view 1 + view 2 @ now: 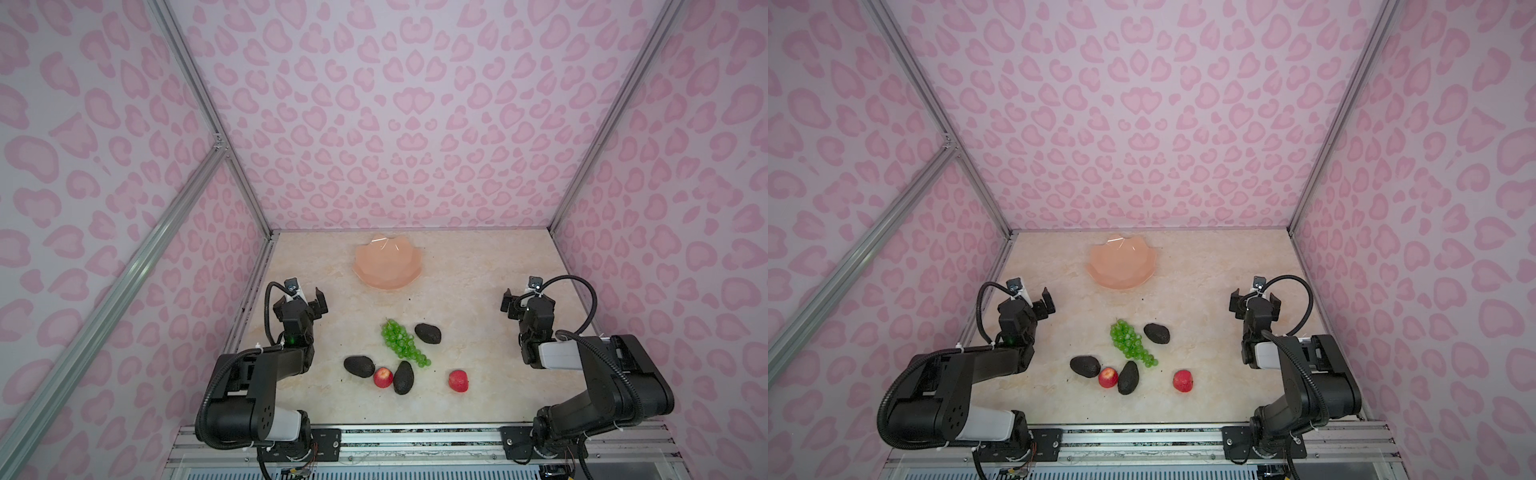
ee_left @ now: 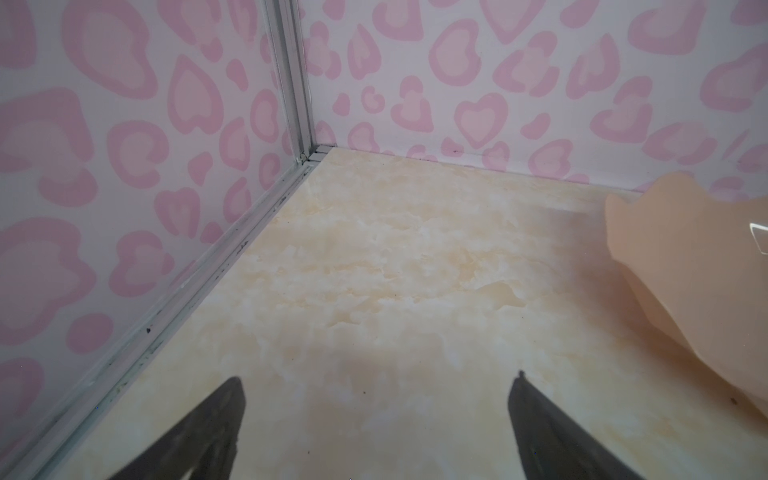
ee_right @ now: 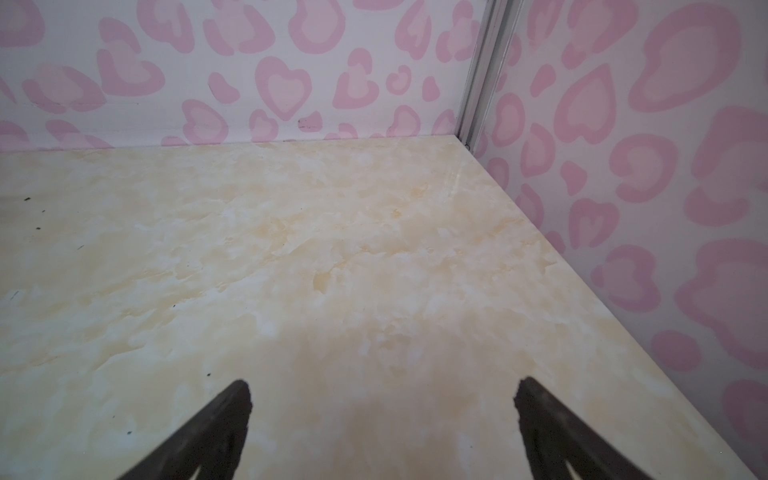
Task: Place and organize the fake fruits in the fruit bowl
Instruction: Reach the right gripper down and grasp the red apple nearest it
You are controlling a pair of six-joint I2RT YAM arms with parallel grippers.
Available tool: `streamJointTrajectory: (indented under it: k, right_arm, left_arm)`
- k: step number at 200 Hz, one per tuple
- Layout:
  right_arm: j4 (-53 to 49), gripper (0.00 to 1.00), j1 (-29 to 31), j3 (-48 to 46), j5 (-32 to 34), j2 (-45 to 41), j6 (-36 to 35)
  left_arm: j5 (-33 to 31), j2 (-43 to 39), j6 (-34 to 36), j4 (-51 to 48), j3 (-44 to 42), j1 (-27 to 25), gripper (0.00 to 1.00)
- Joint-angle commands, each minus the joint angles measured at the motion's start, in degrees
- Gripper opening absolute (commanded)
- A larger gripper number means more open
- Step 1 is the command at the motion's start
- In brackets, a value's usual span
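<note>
1. Shallow translucent peach-pink fruit bowl with a scalloped rim: sits empty toward the back of the beige marbled tabletop, a little left of centre in both top views, well apart from every fruit.
2. Elongated bunch of bright green fake grapes: lies diagonally on the tabletop at mid-table, nearer the front than the bowl.
3. Dark green-black pear-shaped far avocado: rests just beside the grapes, on their right.
4. Matching left avocado and front avocado: lie on the tabletop in front of the grapes, the front one close to the bunch's near tip.
5. Small red left apple with a yellowish patch: sits tucked between those two avocados; contact too close to judge.
6. Small red right apple: stands alone, off to the right of the cluster.
7. Black left gripper: jaws spread wide, grasping nothing; hovers over bare tabletop near the left wall, with the bowl's edge showing at the side of the left wrist view.
8. Black right gripper: jaws likewise spread wide and empty; hovers over bare tabletop near the right wall, well apart from the fruit.
</note>
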Motion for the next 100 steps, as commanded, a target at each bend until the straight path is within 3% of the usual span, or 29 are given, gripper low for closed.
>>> streamJointTrajectory:
  k: [1,15,25,35,40,51,65,80,100]
  right_arm:
    - [-9.49,0.99,0.34,4.52,4.46,-4.91,1.1]
    - [-29.43,0.99,1.46,13.38,5.64,-10.03,4.49]
    - [-39.17,0.99,2.05,18.56,2.37,-12.3,9.33]
    - [-46.94,0.99,2.19,22.66,-0.43,-13.46,18.27]
    - [-51.26,0.99,1.76,24.21,-5.08,-13.7,20.94]
    - [-53.89,0.99,0.91,24.36,-18.94,-13.96,18.41]
    - [-56.86,0.95,2.19,23.04,-25.69,-15.42,18.63]
    - [-67.38,0.92,7.19,23.75,-21.61,-17.81,21.64]
    - [-79.36,0.9,21.86,23.4,-10.23,-21.07,24.45]
  left_arm:
    - [-2.17,-7.75,-1.62,-12.47,5.41,-0.02,0.99]
    - [-0.2,-15.59,-5.13,-19.03,6.74,-0.02,1.0]
    - [2.1,-21.09,-7.63,-24.98,8.02,-0.01,1.0]
    - [4.24,-25.84,-9.67,-30.09,9.01,-0.01,0.99]
    - [5.04,-27.83,-10.46,-33.0,9.56,-0.01,0.98]
    - [6.14,-32.01,-12.38,-40.17,10.87,0.11,0.97]
    - [8.2,-36.2,-13.39,-47.84,12.37,0.08,0.97]
    - [9.48,-40.17,-14.99,-53.74,12.5,0.07,0.98]
    - [10.48,-45.05,-16.31,-58.78,11.83,0.07,0.99]
